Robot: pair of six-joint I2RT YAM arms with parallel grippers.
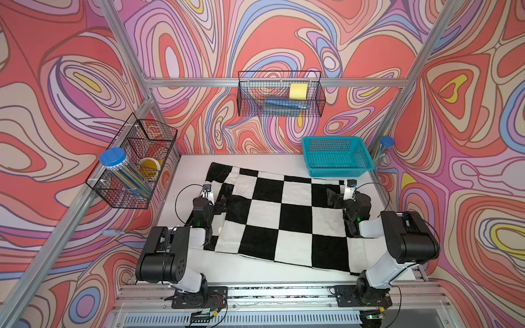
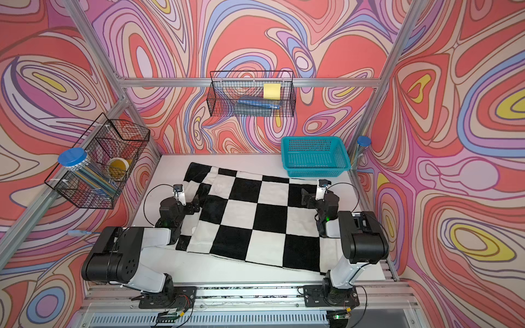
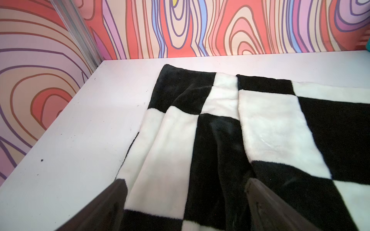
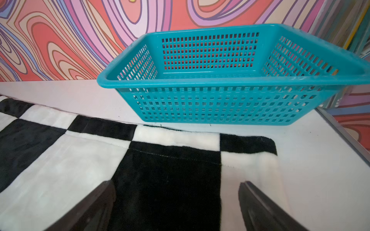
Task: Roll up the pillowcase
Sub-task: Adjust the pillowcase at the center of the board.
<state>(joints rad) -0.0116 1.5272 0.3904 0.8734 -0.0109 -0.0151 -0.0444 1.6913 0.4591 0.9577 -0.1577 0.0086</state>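
Left pincer (image 3: 185, 181) and right pincer (image 4: 177, 182) both gape wide, holding nothing. I count one pillowcase (image 1: 284, 215) spread across the middle of the worktop (image 1: 255, 274), and one teal basket (image 1: 338, 167) at its far right corner.

Setting: robot lab test cell. Aluminium frame (image 1: 199, 82) carries printed swirl backdrop panels (image 1: 284, 34); left arm (image 1: 167, 255) and right arm (image 1: 406, 241) bolted to slotted rail (image 1: 284, 294) at the white desk's (image 1: 255, 272) near edge
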